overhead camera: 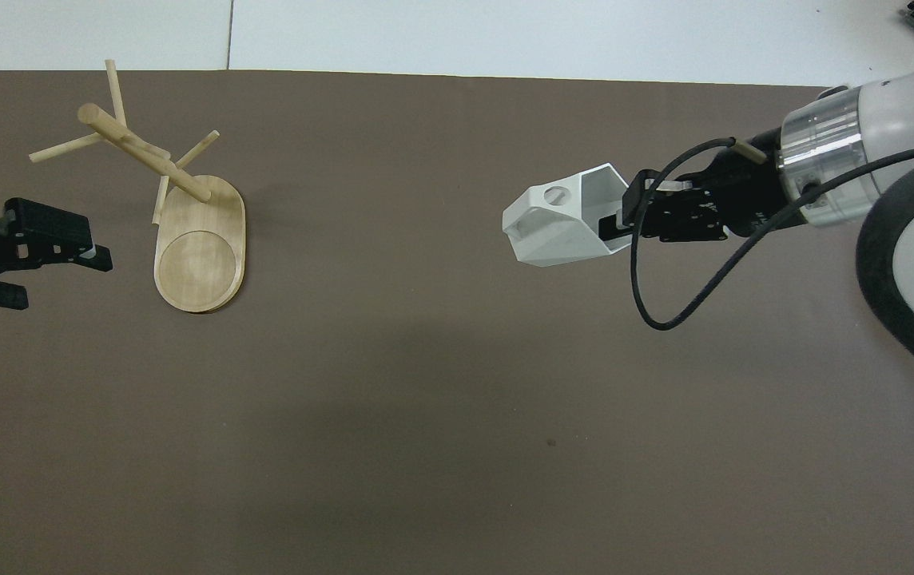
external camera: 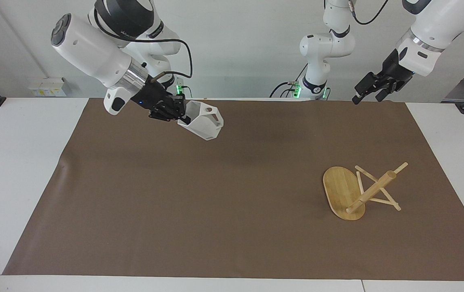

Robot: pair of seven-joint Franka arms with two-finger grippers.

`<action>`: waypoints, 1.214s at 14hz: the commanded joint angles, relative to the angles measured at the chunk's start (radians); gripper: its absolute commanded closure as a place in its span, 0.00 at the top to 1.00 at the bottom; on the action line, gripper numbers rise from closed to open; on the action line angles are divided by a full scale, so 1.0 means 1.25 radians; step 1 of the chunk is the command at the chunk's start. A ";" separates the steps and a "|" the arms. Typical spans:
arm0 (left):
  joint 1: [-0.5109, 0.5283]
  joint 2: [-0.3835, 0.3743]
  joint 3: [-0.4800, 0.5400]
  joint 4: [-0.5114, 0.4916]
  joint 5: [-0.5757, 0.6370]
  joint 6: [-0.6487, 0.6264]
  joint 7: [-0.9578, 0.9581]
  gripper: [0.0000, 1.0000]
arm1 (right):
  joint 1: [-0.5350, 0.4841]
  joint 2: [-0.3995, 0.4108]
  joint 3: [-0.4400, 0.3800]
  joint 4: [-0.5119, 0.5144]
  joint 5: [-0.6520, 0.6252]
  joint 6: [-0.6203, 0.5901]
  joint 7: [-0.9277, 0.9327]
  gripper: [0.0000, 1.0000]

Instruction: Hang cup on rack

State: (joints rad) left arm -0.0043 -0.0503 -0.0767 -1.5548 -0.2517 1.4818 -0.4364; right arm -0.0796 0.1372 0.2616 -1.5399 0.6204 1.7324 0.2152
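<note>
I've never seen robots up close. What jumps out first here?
A white angular cup hangs in the air over the brown mat, pinched at its rim by the right gripper. Toward the left arm's end of the table, a bamboo rack lies tipped over on its side. The left gripper hangs open above the mat's edge, empty.

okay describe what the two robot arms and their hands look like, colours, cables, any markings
Both arms are glossy white with rounded segments and dark joint bands. The right arm has a wide black section with faint lettering, a silver wrist ring and a black cable looping to its black, linked right hand. The left arm is white with a dark cable; its left hand is black too. Green lights glow at both bases.
</note>
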 commanded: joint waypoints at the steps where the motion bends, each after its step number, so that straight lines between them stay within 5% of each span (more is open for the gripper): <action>1: -0.010 -0.016 0.001 -0.032 -0.076 0.045 -0.173 1.00 | -0.011 -0.040 0.056 -0.061 0.067 0.083 0.062 0.00; 8: 0.001 0.008 0.001 -0.041 -0.266 0.099 -0.675 1.00 | -0.011 -0.036 0.205 -0.114 0.177 0.340 0.190 0.00; 13: -0.004 0.092 0.001 -0.004 -0.369 0.107 -0.857 1.00 | -0.010 -0.028 0.281 -0.124 0.233 0.456 0.194 0.00; 17: -0.005 0.208 -0.027 0.121 -0.373 0.082 -0.944 1.00 | -0.010 -0.026 0.336 -0.136 0.231 0.502 0.200 0.00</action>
State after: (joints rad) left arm -0.0080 0.1346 -0.0946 -1.5117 -0.7041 1.6129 -1.5572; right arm -0.0728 0.1190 0.6454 -1.6874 0.8829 2.3338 0.4505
